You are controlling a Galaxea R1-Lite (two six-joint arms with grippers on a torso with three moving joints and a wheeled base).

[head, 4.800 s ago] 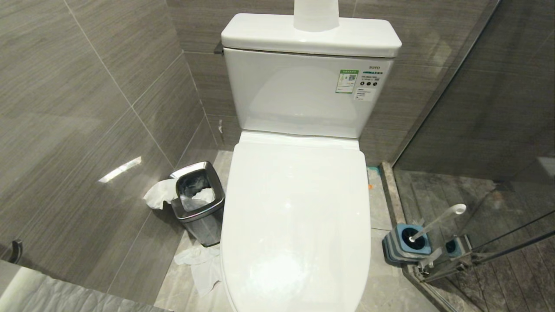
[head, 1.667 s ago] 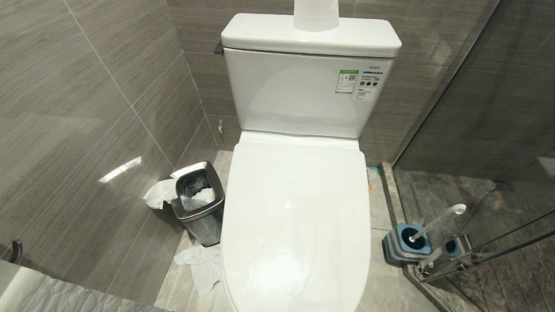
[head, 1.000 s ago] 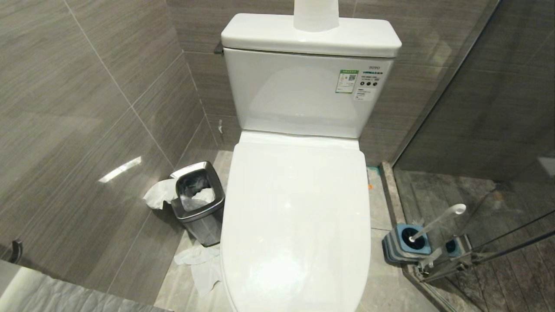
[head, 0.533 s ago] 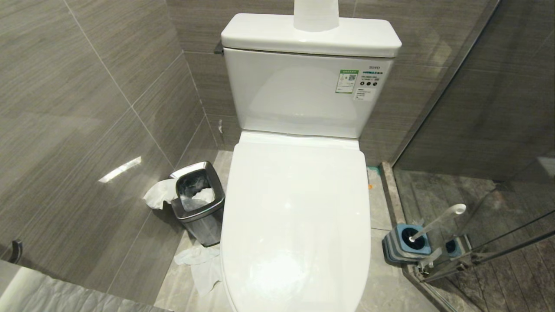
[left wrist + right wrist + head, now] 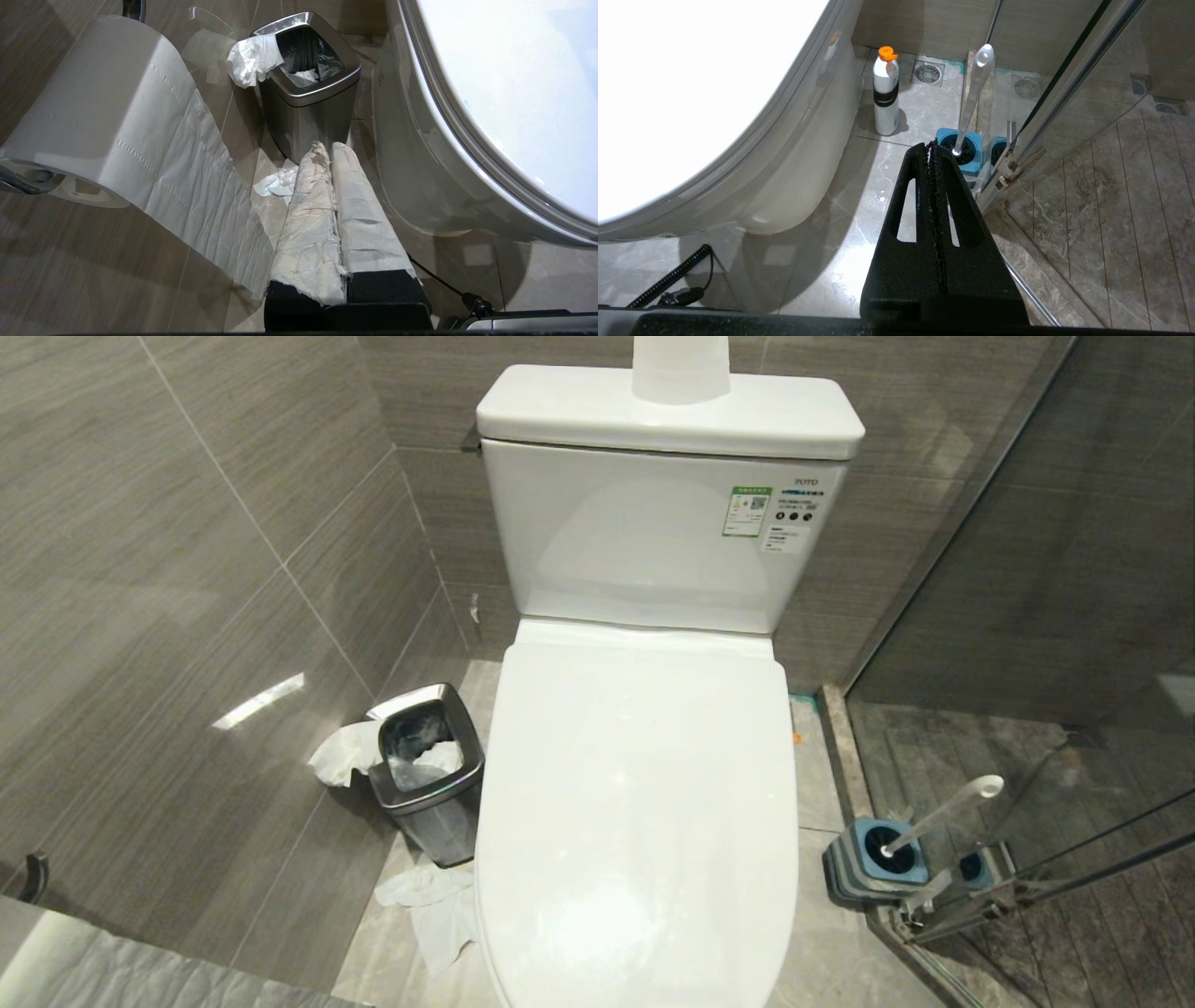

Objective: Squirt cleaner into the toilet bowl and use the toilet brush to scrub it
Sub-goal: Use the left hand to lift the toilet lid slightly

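Both grippers hang closed and empty: left gripper (image 5: 329,145), right gripper (image 5: 930,145). Toilet brush (image 5: 941,814) stands in its holder (image 5: 873,861); toilet bowl (image 5: 639,821) lid is down.

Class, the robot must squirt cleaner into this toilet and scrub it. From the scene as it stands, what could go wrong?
1. The toilet lid is shut, so cleaner squirted now would land on it, not in the bowl.
2. The toilet brush stands right beside the glass panel; a reach could knock the glass.
3. The left gripper has paper-wrapped fingers, which may slip on a smooth lid.

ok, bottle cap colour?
Orange, on the white bottle beside the toilet; right wrist view shows it best.
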